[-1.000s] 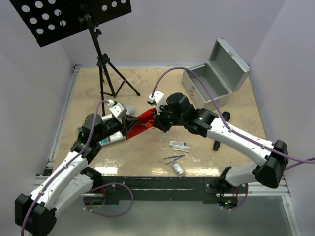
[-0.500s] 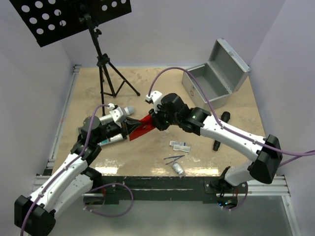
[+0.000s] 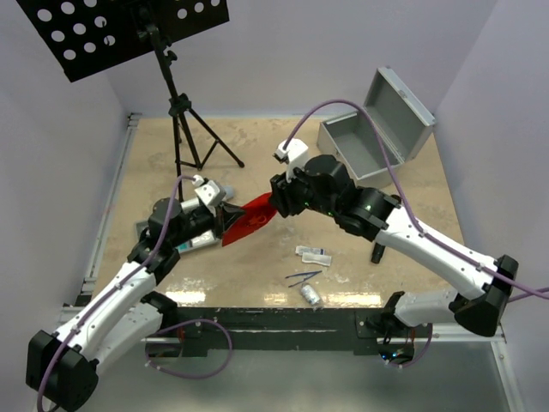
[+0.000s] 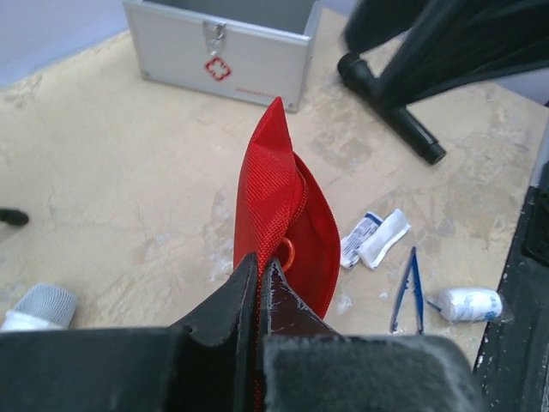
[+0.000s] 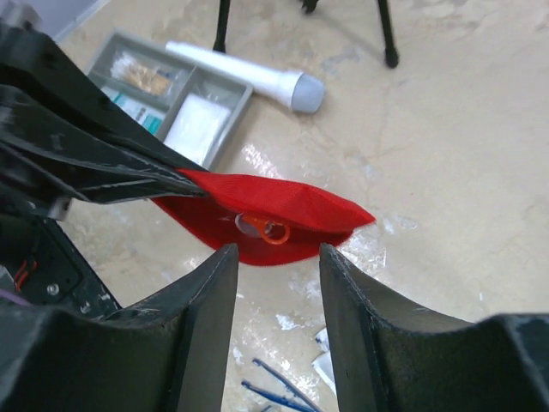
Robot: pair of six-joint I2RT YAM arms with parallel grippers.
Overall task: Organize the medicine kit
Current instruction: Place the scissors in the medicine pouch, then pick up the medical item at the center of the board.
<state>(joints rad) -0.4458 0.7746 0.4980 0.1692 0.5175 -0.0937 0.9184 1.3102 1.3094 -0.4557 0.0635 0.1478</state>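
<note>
The red pouch (image 3: 249,218) is being held up by its left end — the left gripper (image 4: 257,276) is clamping it between closed jaws, the orange zipper ring (image 5: 273,230) showing on its side. The right gripper (image 5: 276,251) is hovering over the pouch's right tip, jaws apart. The silver case (image 3: 360,148) is standing open beyond and right of the pouch; the grey tray (image 5: 233,110) is lying left of it. Sachets (image 3: 313,253), blue tweezers (image 3: 304,276) and a bandage roll (image 3: 310,294) are lying nearer than the pouch — to its right.
</note>
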